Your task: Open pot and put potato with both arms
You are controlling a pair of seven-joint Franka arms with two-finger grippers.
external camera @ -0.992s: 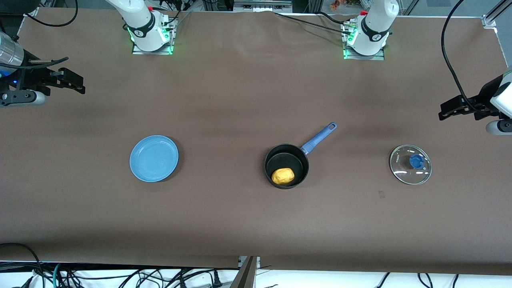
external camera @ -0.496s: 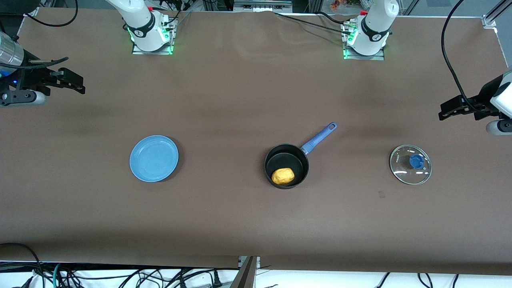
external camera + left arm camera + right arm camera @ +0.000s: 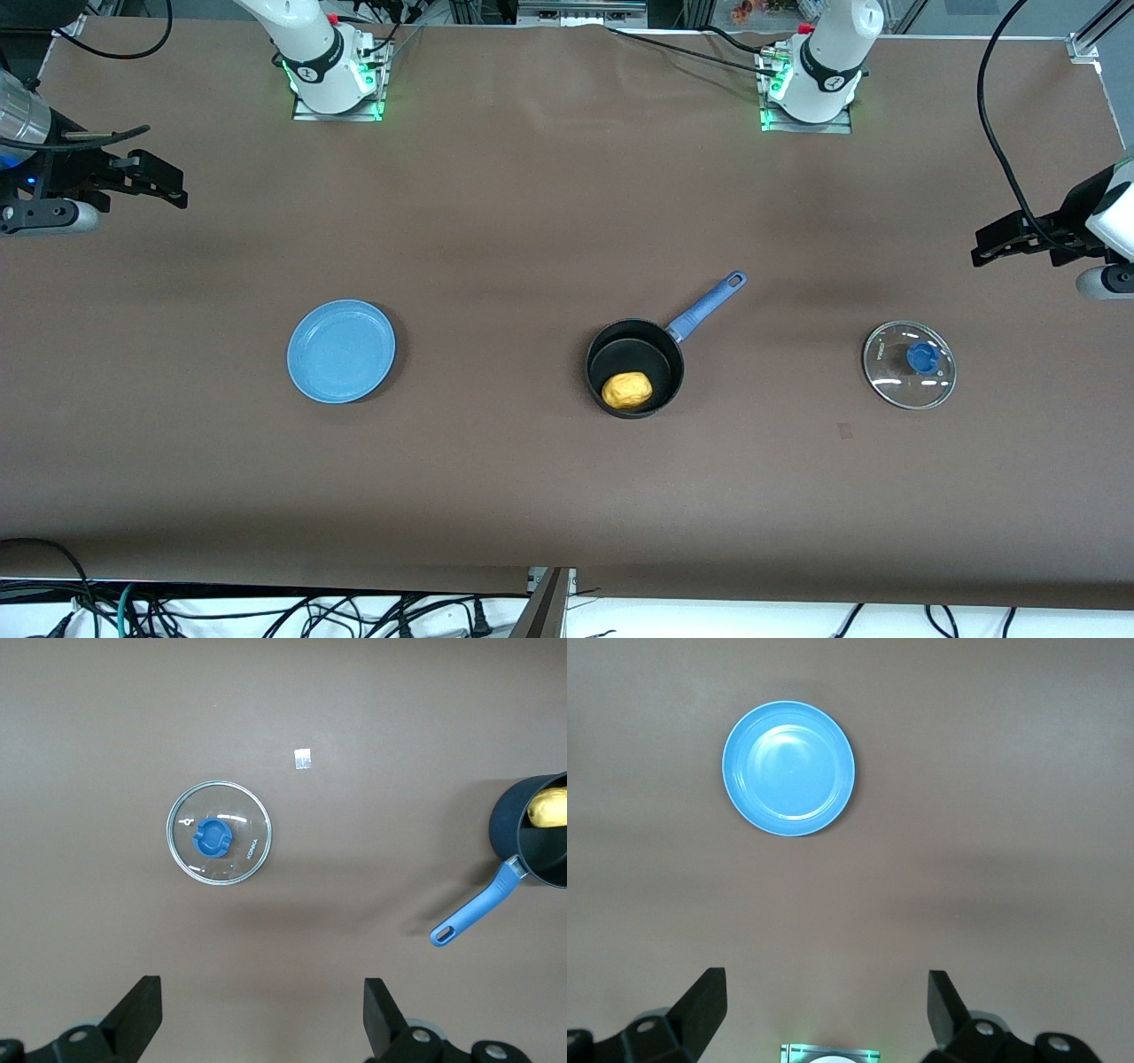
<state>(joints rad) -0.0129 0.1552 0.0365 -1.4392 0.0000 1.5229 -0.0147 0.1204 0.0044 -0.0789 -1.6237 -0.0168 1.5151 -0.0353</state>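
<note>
The black pot (image 3: pixel 666 354) with its long blue handle (image 3: pixel 707 307) stands uncovered near the table's middle. The yellow-orange potato (image 3: pixel 627 389) lies inside it. The pot also shows in the left wrist view (image 3: pixel 509 828), with the potato (image 3: pixel 549 806) in it. The glass lid (image 3: pixel 909 364) with a blue knob lies flat on the table toward the left arm's end; it also shows in the left wrist view (image 3: pixel 219 832). My left gripper (image 3: pixel 992 245) is open and empty, raised at that end. My right gripper (image 3: pixel 164 182) is open and empty, raised at the right arm's end.
A flat light-blue plate (image 3: pixel 341 351) lies empty toward the right arm's end, also in the right wrist view (image 3: pixel 788 767). A small pale scrap (image 3: pixel 845 431) lies on the brown table nearer the camera than the lid. Cables hang past the table's near edge.
</note>
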